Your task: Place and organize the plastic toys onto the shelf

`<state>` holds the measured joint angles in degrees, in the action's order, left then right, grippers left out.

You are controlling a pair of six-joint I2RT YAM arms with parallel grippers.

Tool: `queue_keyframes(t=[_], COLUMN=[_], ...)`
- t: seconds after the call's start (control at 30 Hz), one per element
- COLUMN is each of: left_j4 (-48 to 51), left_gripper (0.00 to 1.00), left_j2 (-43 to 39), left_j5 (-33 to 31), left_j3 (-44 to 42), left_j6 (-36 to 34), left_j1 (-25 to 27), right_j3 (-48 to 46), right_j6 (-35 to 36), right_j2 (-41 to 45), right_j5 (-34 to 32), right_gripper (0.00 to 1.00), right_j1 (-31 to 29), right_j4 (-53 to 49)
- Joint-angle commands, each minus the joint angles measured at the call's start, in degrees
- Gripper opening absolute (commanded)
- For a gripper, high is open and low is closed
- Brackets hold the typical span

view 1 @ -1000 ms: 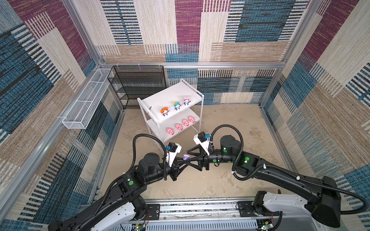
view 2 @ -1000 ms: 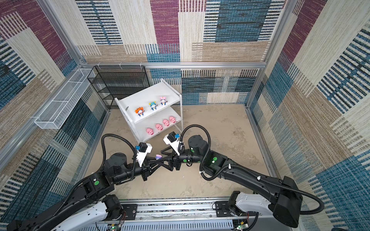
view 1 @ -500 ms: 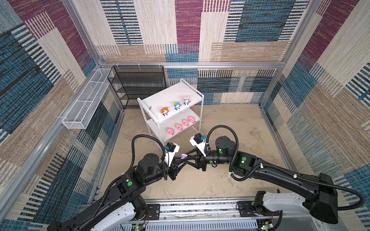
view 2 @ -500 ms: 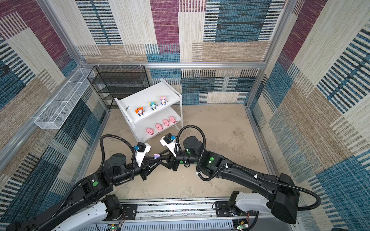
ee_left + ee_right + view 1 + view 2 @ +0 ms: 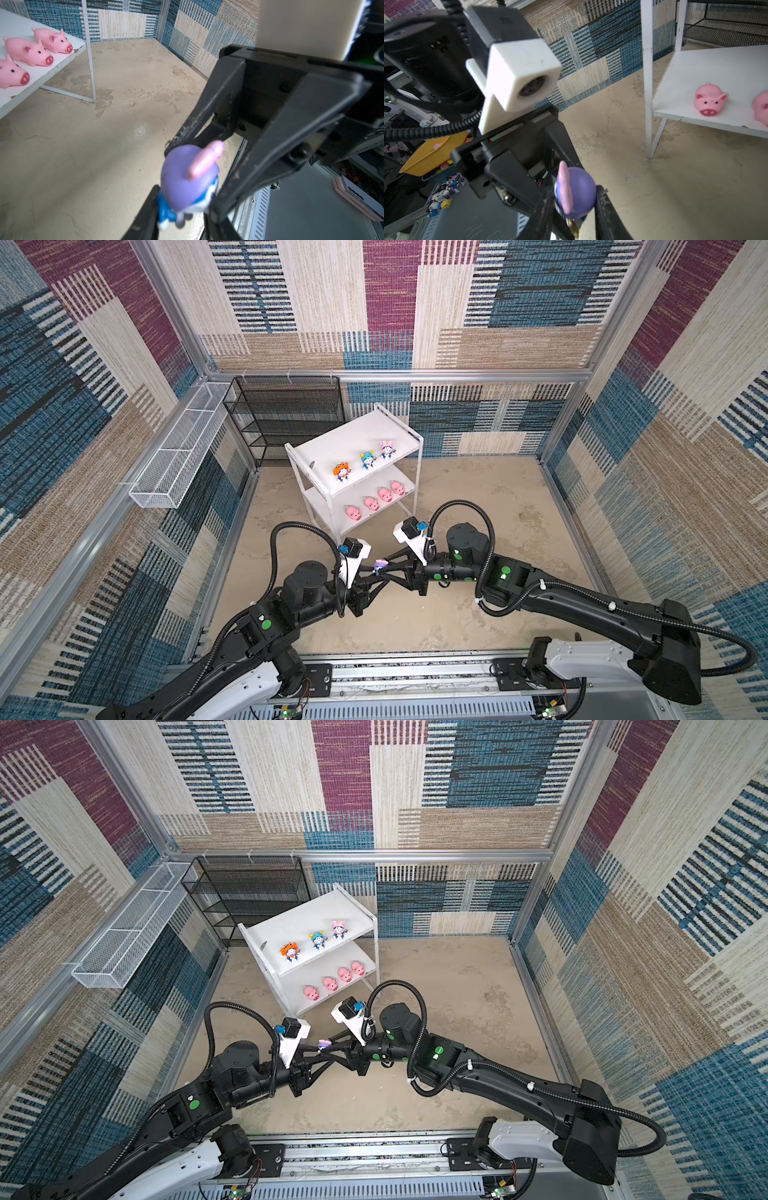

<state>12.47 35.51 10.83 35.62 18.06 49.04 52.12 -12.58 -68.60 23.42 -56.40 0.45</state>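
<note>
My right gripper [image 5: 574,204], wide a second ago, now clamps the head of the purple-hooded figurine [image 5: 577,187]. My left gripper [image 5: 180,214] flanks its body, slightly parted; I cannot tell if it grips.

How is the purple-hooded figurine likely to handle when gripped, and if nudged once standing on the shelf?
The purple-hooded figurine looks like hard moulded plastic, so it is probably stiff and light. Its hood is smooth and rounded, so a pinch there may slip or let it twist. The big head over a much smaller body suggests it would tip easily if nudged.
</note>
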Motion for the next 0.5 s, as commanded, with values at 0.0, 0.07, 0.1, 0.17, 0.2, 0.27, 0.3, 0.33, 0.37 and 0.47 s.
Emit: queue_keyframes(t=[0.0, 0.07, 0.1, 0.17, 0.2, 0.27, 0.3, 0.33, 0.37, 0.47], left_j4=[-1.3, -0.99, -0.72, 0.37, 1.25, 3.74, 4.91, 5.31, 5.27, 8.63], left_gripper=[0.42, 0.46, 0.49, 0.54, 0.57, 0.64, 0.69, 0.73, 0.82, 0.99], left_j2=[-0.31, -0.35, -0.48, -0.63, -0.87, -1.65, -2.16, -2.79, -3.51, -4.73], left_j5=[0.53, 0.54, 0.61, 0.51, 0.14, -0.79, -1.55, -2.08, -2.05, -3.82], left_j3=[0.32, 0.45, 0.58, 0.99, 1.35, 2.04, 2.44, 2.53, 2.65, 4.79], left_j6=[-1.33, -1.51, -1.61, -2.03, -2.41, -3.06, -3.36, -3.05, -3.04, -3.34], left_j1=[0.07, 0.01, 0.08, 0.01, 0.07, 0.09, 0.02, 0.03, 0.07, 0.08], right_j3=[-0.08, -0.1, -0.21, -0.03, 0.29, 0.91, 0.96, 1.13, 1.37, 3.44], right_j6=[0.62, 0.72, 0.84, 1.38, 1.87, 3.1, 3.95, 4.66, 5.71, 9.12], right_j2=[0.12, 0.29, 0.39, 0.61, 0.62, 0.83, 1.13, 1.33, 1.49, 1.55], right_j5=[-0.16, -0.3, -0.42, -0.44, 0.02, 1.68, 2.99, 4.33, 6.58, 11.75], right_gripper=[0.28, 0.29, 0.29, 0.29, 0.29, 0.29, 0.29, 0.29, 0.29, 0.28], right_j1=[0.06, 0.06, 0.06, 0.3, 0.7, 2.12, 3.23, 4.33, 5.84, 10.51], right_j4=[1.0, 1.04, 1.09, 0.85, 0.38, -0.41, -0.45, -0.59, -1.0, -2.73])
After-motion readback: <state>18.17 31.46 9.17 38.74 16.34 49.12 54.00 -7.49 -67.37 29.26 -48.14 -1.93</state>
